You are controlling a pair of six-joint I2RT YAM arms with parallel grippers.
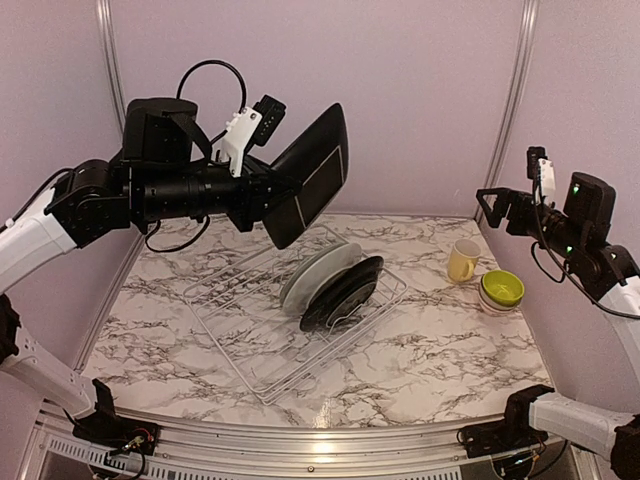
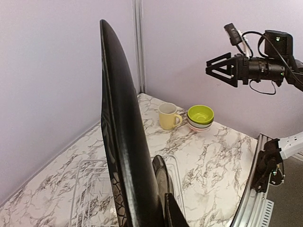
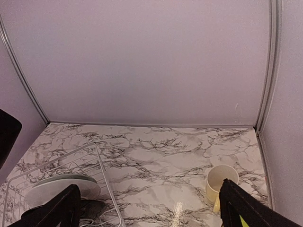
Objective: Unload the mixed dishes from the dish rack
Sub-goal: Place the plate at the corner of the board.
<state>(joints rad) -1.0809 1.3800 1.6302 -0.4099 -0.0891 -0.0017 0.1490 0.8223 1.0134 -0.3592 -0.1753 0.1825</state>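
black squarish plate (image 1: 315,175) pinched by left gripper (image 1: 264,206), high above dish rack (image 1: 230,300); right gripper (image 1: 492,207) spread, airborne.

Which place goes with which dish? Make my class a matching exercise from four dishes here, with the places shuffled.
Dishes
1. black squarish plate
2. whitish round plate
3. pale yellow mug
4. lime-green bowl

Places
A. topmost of the stacked bowls
B. leaning in the dish rack
C. held aloft by the left gripper
D. standing directly on the table

Pairs: 1-C, 2-B, 3-D, 4-A
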